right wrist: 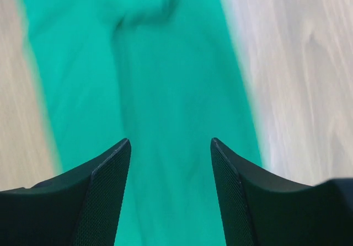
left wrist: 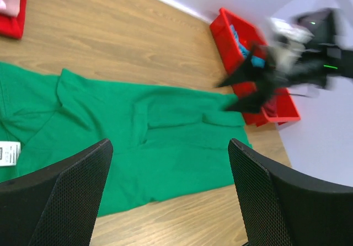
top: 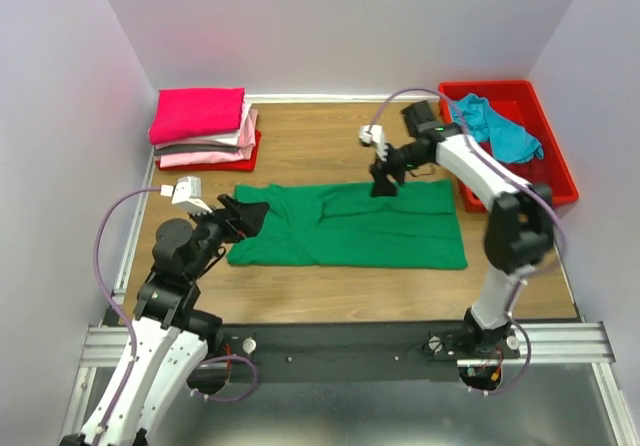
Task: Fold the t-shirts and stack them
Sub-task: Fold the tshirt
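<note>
The green t-shirt (top: 350,224) lay flat mid-frame; a pinch catching only its top layer could drag the fold crooked. Its long axis ran left to right (collar end unclear). The right gripper (top: 383,184) at its upper edge and the left gripper (top: 245,216) at its left end both stood open, empty.

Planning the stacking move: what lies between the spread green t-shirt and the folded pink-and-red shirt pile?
Only bare wooden tabletop, as the top external view shows.
</note>
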`<state>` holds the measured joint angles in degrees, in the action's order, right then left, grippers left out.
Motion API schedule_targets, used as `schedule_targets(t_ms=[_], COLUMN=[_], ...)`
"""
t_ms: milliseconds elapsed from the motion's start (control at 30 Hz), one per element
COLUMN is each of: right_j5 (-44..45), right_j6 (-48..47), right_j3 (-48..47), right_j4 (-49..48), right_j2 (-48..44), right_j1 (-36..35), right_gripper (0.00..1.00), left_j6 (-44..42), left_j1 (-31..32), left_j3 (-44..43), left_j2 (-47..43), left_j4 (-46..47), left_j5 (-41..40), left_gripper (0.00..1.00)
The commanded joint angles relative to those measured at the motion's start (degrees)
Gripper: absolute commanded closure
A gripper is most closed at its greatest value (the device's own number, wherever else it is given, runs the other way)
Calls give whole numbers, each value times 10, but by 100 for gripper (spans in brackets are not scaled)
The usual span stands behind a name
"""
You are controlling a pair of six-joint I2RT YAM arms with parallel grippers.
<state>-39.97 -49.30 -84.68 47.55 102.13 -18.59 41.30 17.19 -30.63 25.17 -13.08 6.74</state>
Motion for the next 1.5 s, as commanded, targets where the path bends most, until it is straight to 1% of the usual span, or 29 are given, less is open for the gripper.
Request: schedule_targets(t_ms=[0, 67, 100, 133, 167, 200, 233, 267, 367, 467, 633, 700, 733, 800, 833, 933, 967, 1000, 1133, 1267, 1300, 1400, 1433, 1467], right_j5=[-106, -107, -102, -94, -84, -60, -47, -26, 0, 8, 9, 7, 4, 1, 1, 14, 15, 17, 43, 98, 123, 153, 187, 210], right_j6=[214, 298, 320, 345, 371, 382, 382, 390, 403, 409, 407, 409, 411, 409, 409, 406, 406, 407, 409, 437, 448, 481, 491, 529], right_j3=[-181, -255, -294, -326, -392, -438, -438, -468, -487, -487, -471, -471, -467, -458, -449, -429, -420, -417, -406, -404, -404, -412, -427, -438], right_j4=[-26, -33, -36, -46, -47, -49, -51, -55, -72, -76, -76, -76, -76, -76, -76, -76, -76, -76, -76, -92, -95, -114, -130, -138], right_j2=[191, 258, 285, 340, 363, 403, 418, 433, 473, 490, 501, 503, 502, 495, 488, 473, 464, 461, 443, 433, 432, 435, 441, 446], right_j1=[-51, -79, -87, -94, -106, -117, -123, -129, -144, -153, -161, -162, -161, -161, -161, -158, -149, -145, -116, -61, -52, -19, -9, -6], right_gripper=[34, 32, 32, 32, 31, 30, 30, 29, 29, 30, 34, 44, 53, 61, 70, 85, 95, 100, 100, 100, 100, 99, 99, 99], left_j6=[-1, 0, 0, 1, 0, -3, -3, -5, -12, -19, -26, -26, -27, -29, -31, -34, -35, -35, -39, -39, -38, -35, -34, -34], left_j1=[-4, -4, -4, -4, -4, -4, -3, -4, -4, -4, -4, -4, -4, -5, -4, -4, -4, -4, -4, -4, -4, -5, -4, -4], left_j3=[-35, -34, -33, -32, -30, -30, -29, -29, -32, -33, -32, -31, -32, -34, -34, -36, -37, -38, -40, -37, -35, -28, -26, -25], left_j2=[-38, -63, -71, -77, -82, -87, -90, -89, -78, -65, -50, -49, -50, -50, -51, -54, -55, -56, -53, -50, -48, -40, -36, -31], left_j4=[-27, -35, -39, -46, -48, -49, -48, -49, -44, -38, -25, -24, -23, -26, -29, -34, -34, -34, -34, -29, -27, -12, -2, 2], left_j5=[11, 8, 5, 4, 1, 0, 0, 0, -1, 5, 13, 15, 15, 13, 13, 11, 10, 10, 9, 13, 13, 20, 22, 26], left_gripper=[7, 8, 8, 7, 7, 7, 7, 7, 7, 7, 7, 7, 7, 8, 7, 7, 7, 8, 7, 7, 7, 7, 7, 8])
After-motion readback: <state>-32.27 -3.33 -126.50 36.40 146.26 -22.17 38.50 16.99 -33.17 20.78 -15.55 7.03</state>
